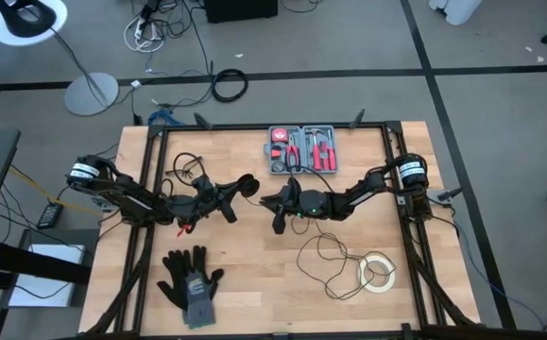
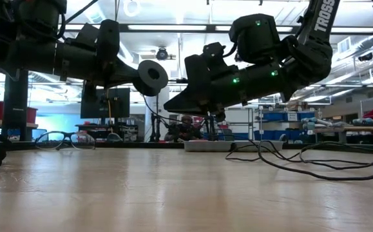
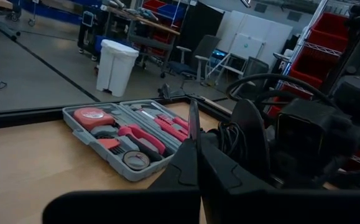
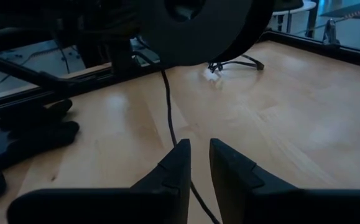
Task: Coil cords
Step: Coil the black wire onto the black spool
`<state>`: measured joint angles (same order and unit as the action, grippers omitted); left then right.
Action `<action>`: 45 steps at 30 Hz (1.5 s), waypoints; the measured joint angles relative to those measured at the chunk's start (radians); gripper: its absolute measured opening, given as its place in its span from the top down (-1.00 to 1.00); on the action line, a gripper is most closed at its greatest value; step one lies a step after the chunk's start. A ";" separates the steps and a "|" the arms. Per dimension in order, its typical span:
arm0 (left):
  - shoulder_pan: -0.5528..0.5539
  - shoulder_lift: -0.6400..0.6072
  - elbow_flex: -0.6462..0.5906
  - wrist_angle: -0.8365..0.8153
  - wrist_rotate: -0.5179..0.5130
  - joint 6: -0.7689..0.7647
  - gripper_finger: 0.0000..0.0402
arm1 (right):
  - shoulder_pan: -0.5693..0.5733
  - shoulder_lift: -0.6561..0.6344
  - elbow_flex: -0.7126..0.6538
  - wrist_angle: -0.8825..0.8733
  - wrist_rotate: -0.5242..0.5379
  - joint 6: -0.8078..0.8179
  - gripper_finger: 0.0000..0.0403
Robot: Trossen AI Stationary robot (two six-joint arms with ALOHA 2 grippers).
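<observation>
Spanning most of the high view, the wooden table (image 1: 254, 283) carries everything, with the two dark arms meeting above its middle. The left gripper (image 1: 238, 189) reaches in from the left, its fingers (image 3: 189, 163) pressed together, and the small round black disc (image 2: 152, 77) that ends the cord sits at its tip, raised off the wood; whether the fingers truly pinch the disc cannot be told. The right gripper (image 1: 279, 215) comes in from the right just beside it, its fingers (image 4: 178, 163) slightly apart with the thin wire running down into the narrow gap between them. At the far edge lies a grey tool case (image 1: 305, 149) with red-handled tools. A pair of black gloves (image 1: 190, 280) rests near the front left. The cord (image 1: 330, 260) trails in loose loops on the near right part of the table, just beside a white tape roll (image 1: 378, 272).
</observation>
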<state>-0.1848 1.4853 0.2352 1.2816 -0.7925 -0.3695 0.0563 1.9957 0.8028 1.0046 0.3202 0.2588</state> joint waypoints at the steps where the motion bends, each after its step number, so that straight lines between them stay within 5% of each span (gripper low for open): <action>1: 0.000 0.000 0.000 0.000 0.000 0.000 1.00 | 0.000 0.000 0.000 0.000 0.000 0.000 0.69; 30: 0.000 0.000 0.000 0.000 0.001 0.002 1.00 | 0.003 -0.001 0.000 -0.152 -0.026 -0.101 0.70; 45: 0.000 0.000 0.000 -0.008 0.002 0.003 1.00 | 0.000 -0.002 0.002 -0.295 0.033 -0.057 0.99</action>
<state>-0.1852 1.4853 0.2352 1.2739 -0.7906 -0.3664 0.0566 1.9937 0.8043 0.7096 0.3531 0.2014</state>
